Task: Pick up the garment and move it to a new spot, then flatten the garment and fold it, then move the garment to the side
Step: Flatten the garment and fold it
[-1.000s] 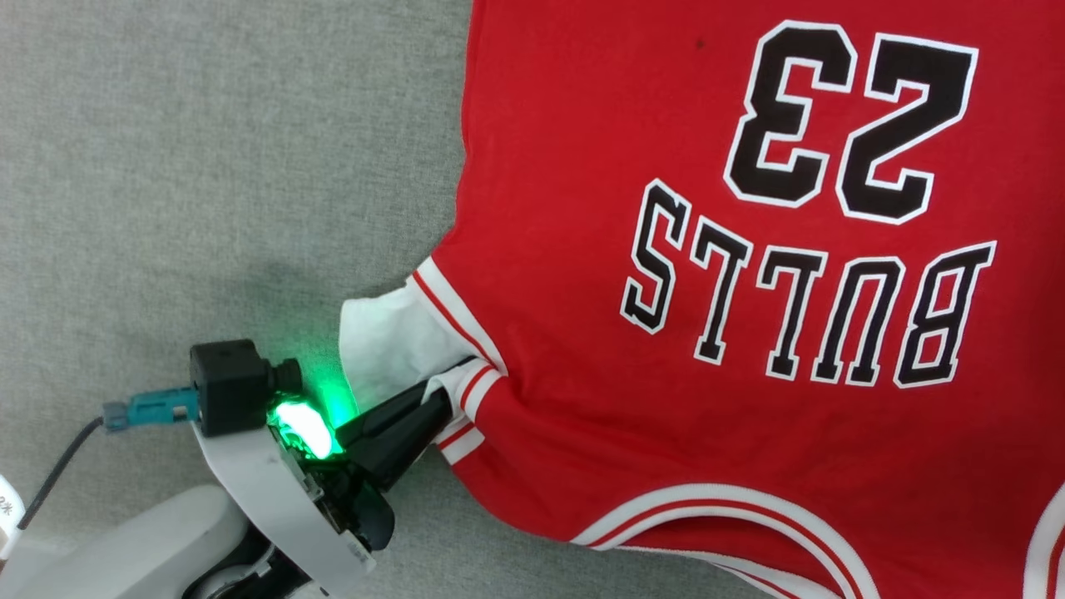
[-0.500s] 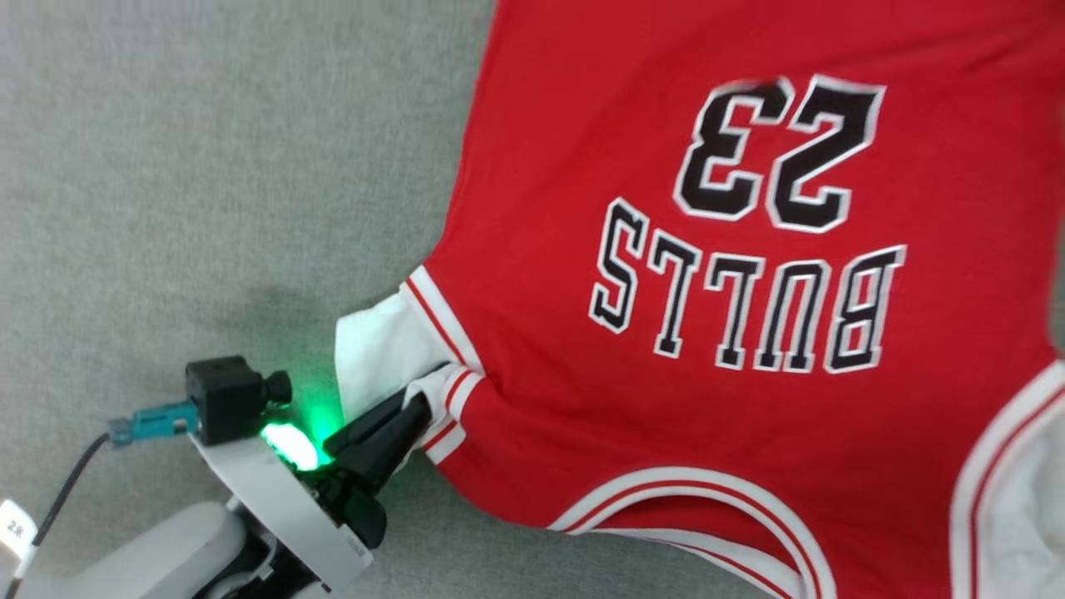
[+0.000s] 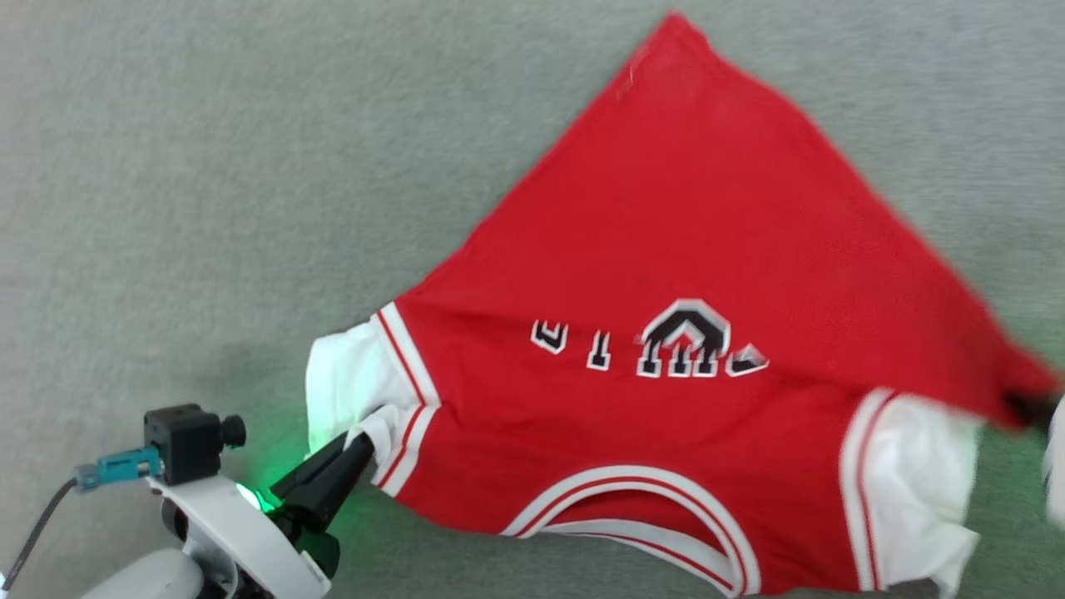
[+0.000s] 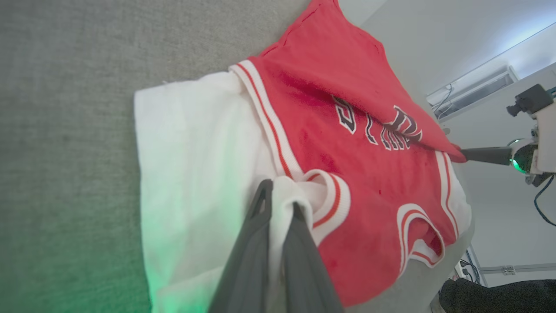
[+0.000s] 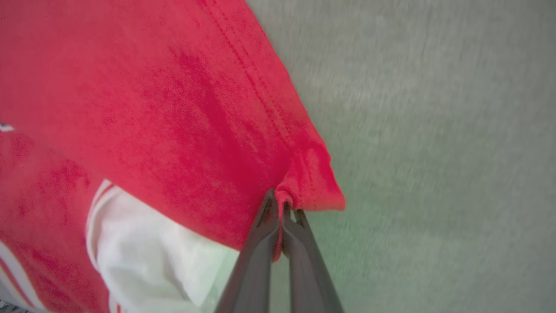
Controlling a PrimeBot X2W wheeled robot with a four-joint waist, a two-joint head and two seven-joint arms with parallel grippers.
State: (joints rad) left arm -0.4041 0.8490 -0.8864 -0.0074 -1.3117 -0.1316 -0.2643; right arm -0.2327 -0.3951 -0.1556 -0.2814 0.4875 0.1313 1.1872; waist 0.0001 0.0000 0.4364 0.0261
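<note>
Well, at the lower left of the head view our left gripper [image 3: 364, 443] has its 2 dark fingers pressed together on the bunched, striped cuff of the garment [image 3: 682, 216], with a green glow [image 3: 250, 497] just behind them. The garment lies spread on the grey surface [image 3: 208, 166]: red cloth, white sleeve ends, red-and-white striped trim, and a curved neckline on the edge nearest us. Across its middle we see a red layer folded over toward the neckline, rising to 1 far point and covering the upper half of the black, white-edged lettering. Farther right lies the second white sleeve, blurred. At the right edge our right gripper [image 5: 280, 203] is clamped on a corner of the red hem. The head view gives us the whole triangular outline, which the wrist views do not. The left wrist view shows white cuff cloth squeezed between our own fingers, the right gripper side-on with the red corner at its tip, and a pale wall [image 4: 434, 39] beyond the surface's edge. The right wrist view shows the hem's 2 stitch lines close up.
</note>
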